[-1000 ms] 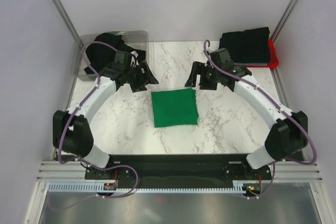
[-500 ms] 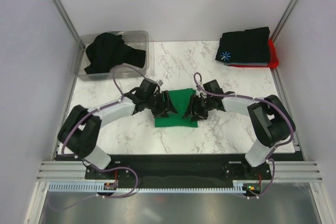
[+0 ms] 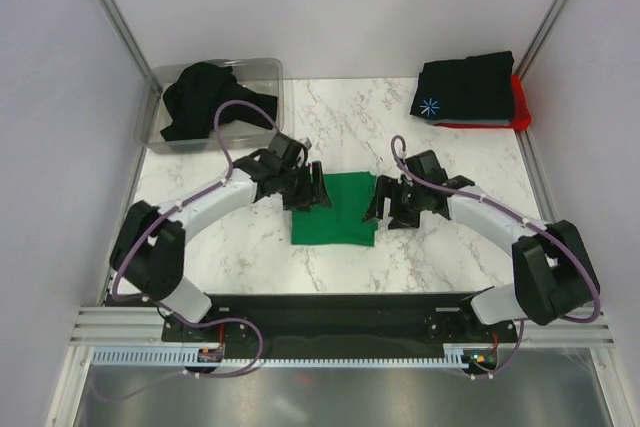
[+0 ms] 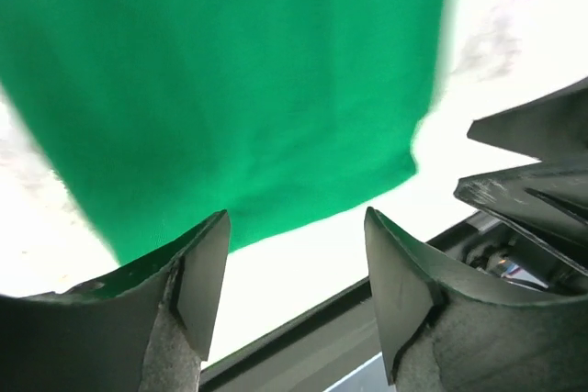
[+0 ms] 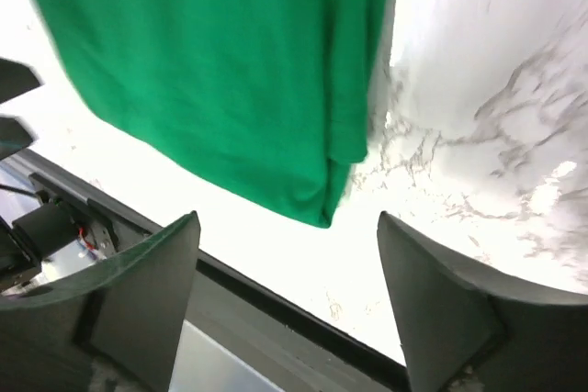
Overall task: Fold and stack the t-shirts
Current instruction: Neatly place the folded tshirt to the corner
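Flanking the folded green t-shirt (image 3: pixel 335 209) at the middle of the marble table (image 3: pixel 450 247), the arms were at its side edges; left gripper (image 3: pixel 306 191) jaws spread wide, nothing between; right gripper (image 3: pixel 386 203) likewise wide, empty; black starburst t-shirt (image 3: pixel 465 89) lay folded on the red t-shirt (image 3: pixel 519 99), far right corner; another black t-shirt (image 3: pixel 205 97) lay crumpled in the clear bin (image 3: pixel 268 75), far left.

Green t-shirt (image 3: pixel 335 212): matt, soft cloth, smooth-lying. Table (image 3: pixel 250 242) — white marble-look top, smooth, faint sheen. Bin (image 3: pixel 272 75) — clear glossy plastic; black t-shirt (image 3: pixel 200 97) inside it dull, matt cloth.
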